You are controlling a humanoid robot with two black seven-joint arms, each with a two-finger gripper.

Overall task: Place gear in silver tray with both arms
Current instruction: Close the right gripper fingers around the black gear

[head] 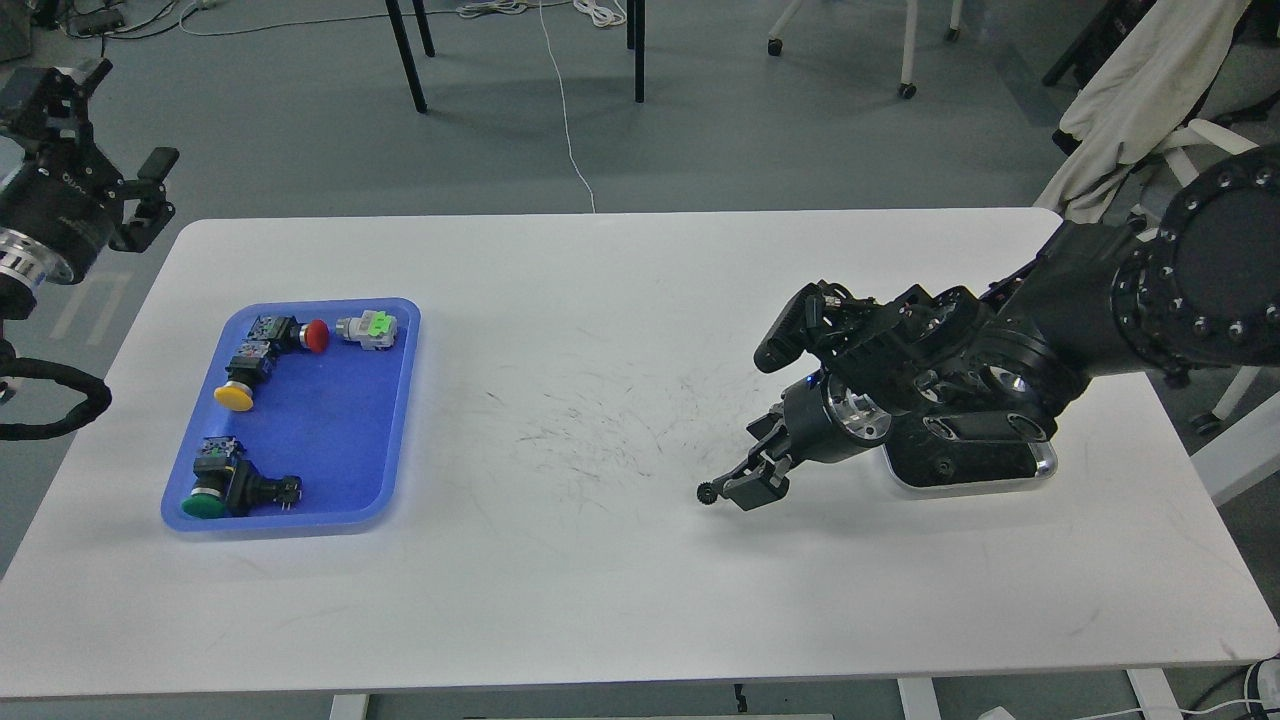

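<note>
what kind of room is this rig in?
Probably a robotics lab or workshop: white table on a grey floor, cables trailing across it, wheeled chairs behind, and a blue tray of industrial push-button switches.

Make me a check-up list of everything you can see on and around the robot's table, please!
Surface: white table, with dark scuff marks near the middle.
Job's things: small black gear at the tip of the right gripper; silver tray mostly hidden under the right arm.
Clutter: blue tray at left holding push-button switches: a red one, a yellow one, a green one, and a grey-green part.
Grippers: right low at the table, fingers by the gear, grip unclear; left gripper raised off the table's left edge, looks open.
Cables: white cord on the floor; black cable at the left arm.
Surroundings: grey floor, chair legs, cloth over a chair.
</note>
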